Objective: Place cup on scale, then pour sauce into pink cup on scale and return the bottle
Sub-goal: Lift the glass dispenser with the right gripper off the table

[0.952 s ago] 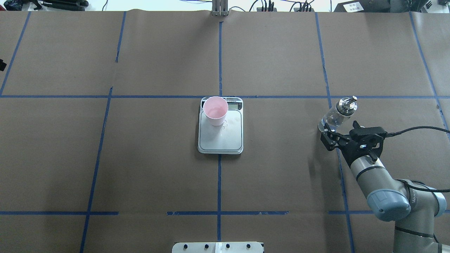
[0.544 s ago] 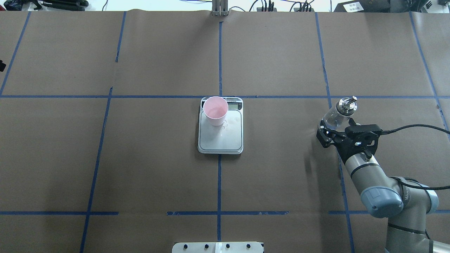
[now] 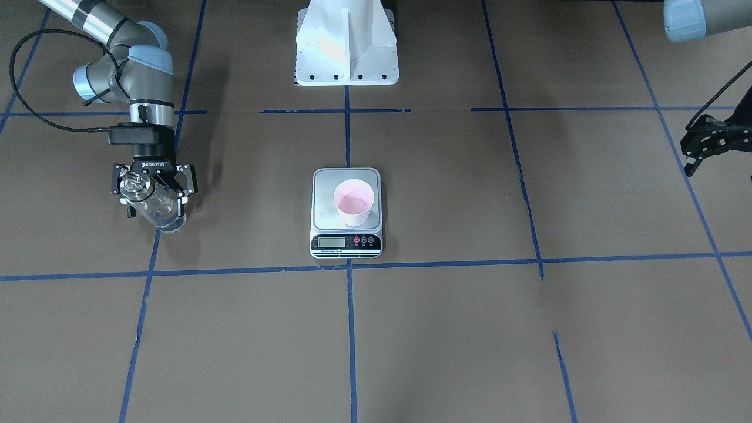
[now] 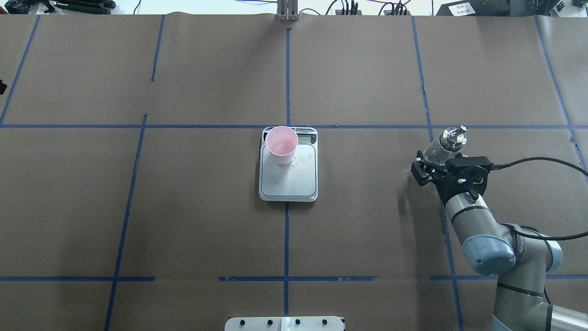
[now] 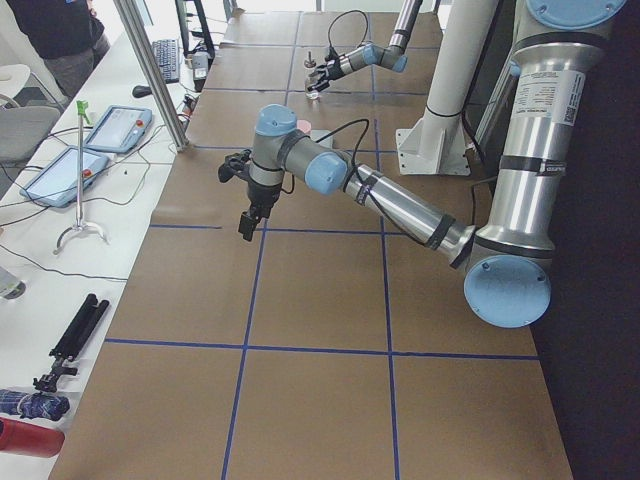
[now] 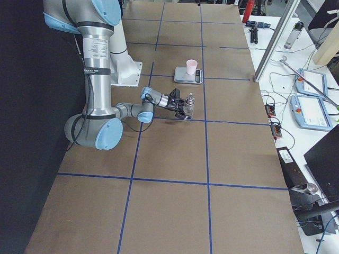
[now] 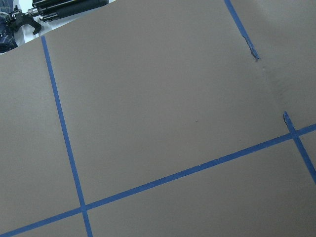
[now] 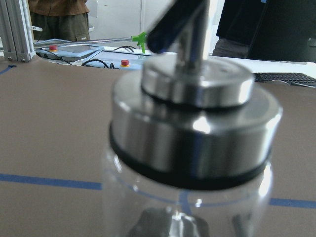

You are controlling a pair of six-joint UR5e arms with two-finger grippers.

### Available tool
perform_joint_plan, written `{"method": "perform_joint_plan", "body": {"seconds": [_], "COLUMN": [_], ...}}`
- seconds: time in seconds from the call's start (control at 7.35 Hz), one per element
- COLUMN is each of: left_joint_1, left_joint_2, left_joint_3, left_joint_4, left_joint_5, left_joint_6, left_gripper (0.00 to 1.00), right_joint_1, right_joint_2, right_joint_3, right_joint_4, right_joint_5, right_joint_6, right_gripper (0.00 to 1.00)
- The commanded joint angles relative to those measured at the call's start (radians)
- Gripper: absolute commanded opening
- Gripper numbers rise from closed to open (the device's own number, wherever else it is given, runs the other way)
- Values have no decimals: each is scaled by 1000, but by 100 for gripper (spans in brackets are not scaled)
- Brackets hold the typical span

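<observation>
My right gripper (image 3: 154,198) is at the left of the front-facing view with its fingers spread wide. They straddle the bottle (image 3: 158,211) without pressing on it, so that hand is released and holds nothing. The bottle stands on the brown table (image 3: 446,194), its base right at a blue tape line (image 3: 145,294). In my right wrist camera its silver cap (image 8: 190,123) fills the middle of the frame, very close and slightly blurred. The glass is clear, and I cannot make out how much sauce is inside. The cup (image 3: 353,202) stands upright on the scale (image 3: 326,191) at the centre of the table, toward the display end of the steel platform and well apart from the bottle. In the overhead view a few small droplets (image 4: 294,162) lie on the platform just beside the cup. My left gripper (image 3: 696,154) hangs above the table at the right edge of the front-facing view, holding nothing I can see; I cannot tell whether its fingers are parted or together.
</observation>
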Motion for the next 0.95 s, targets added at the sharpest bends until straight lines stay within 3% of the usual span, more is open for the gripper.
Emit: {"method": "perform_joint_plan", "body": {"seconds": [0.0, 0.54, 0.82], "left_joint_1": [0, 0, 0], "left_joint_2": [2, 2, 2], "left_joint_3": [1, 1, 0], "left_joint_4": [0, 0, 0], "left_joint_5": [0, 0, 0], "left_joint_6": [0, 0, 0], "left_gripper": [100, 100, 100], "right_joint_1": [4, 7, 14], "right_joint_2": [32, 40, 42], "right_joint_3": [-3, 0, 26], "right_joint_4": [1, 3, 1], "right_joint_5": [0, -2, -23], "right_joint_6": [-3, -11, -47], "right_gripper": [68, 6, 0]}}
